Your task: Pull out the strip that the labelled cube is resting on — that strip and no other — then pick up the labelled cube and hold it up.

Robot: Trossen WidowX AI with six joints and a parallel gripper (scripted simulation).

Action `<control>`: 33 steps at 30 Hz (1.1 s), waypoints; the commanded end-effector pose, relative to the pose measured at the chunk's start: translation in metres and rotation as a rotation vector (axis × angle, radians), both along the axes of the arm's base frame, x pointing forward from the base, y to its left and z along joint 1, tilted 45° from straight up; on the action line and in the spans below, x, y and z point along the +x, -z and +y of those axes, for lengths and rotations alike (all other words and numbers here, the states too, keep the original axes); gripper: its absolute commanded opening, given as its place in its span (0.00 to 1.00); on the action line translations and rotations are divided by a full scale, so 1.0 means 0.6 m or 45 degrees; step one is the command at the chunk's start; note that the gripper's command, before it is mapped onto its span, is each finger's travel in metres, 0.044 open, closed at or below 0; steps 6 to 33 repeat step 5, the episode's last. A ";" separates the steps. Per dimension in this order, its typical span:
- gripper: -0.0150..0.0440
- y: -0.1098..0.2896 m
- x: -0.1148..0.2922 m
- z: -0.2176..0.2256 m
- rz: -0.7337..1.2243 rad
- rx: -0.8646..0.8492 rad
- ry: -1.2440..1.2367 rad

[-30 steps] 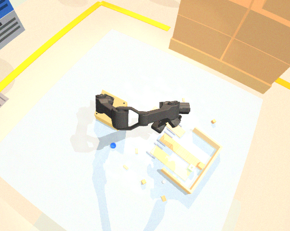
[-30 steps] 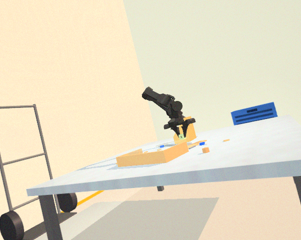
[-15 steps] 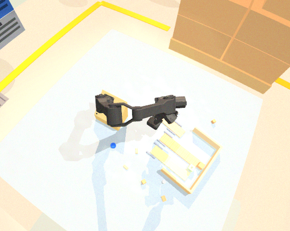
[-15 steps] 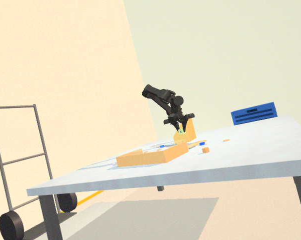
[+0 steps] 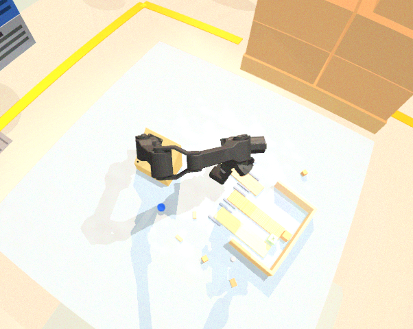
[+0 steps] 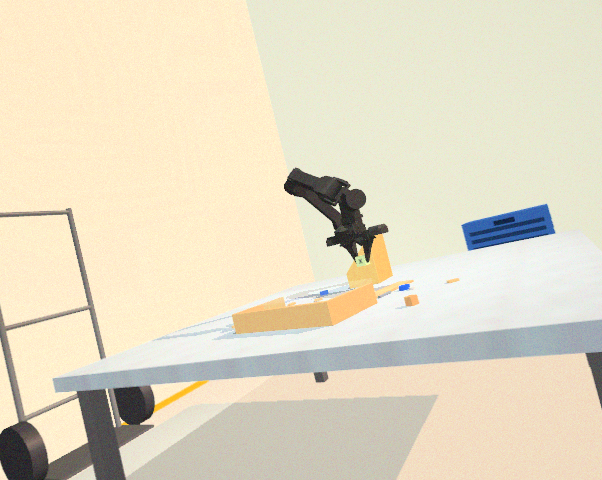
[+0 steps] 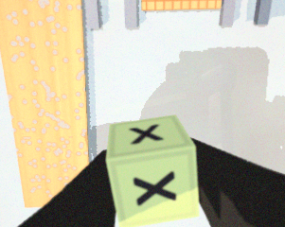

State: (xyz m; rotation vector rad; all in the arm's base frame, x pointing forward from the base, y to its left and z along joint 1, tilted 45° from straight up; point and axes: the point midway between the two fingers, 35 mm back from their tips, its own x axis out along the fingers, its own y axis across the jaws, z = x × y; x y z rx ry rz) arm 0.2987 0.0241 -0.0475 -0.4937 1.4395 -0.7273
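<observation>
Labelled cube [image 7: 151,170], pale green with black X marks, sits clamped between the fingers of the end effector [image 6: 362,256], lifted above the bench [image 6: 497,310]. Below and to the side of the end effector lies a speckled orange strip [image 7: 44,95].
</observation>
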 end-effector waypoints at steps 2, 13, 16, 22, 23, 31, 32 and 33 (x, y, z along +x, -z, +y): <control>0.25 -0.001 0.001 0.001 -0.007 0.005 0.005; 0.25 -0.001 0.001 0.001 -0.007 0.005 0.005; 0.25 -0.001 0.001 0.001 -0.007 0.005 0.005; 0.25 -0.001 0.001 0.001 -0.007 0.005 0.005; 0.25 -0.001 0.001 0.001 -0.007 0.005 0.005; 0.25 -0.001 0.001 0.001 -0.007 0.005 0.005; 0.25 -0.001 0.001 0.001 -0.007 0.005 0.005; 0.25 -0.001 0.001 0.001 -0.007 0.005 0.005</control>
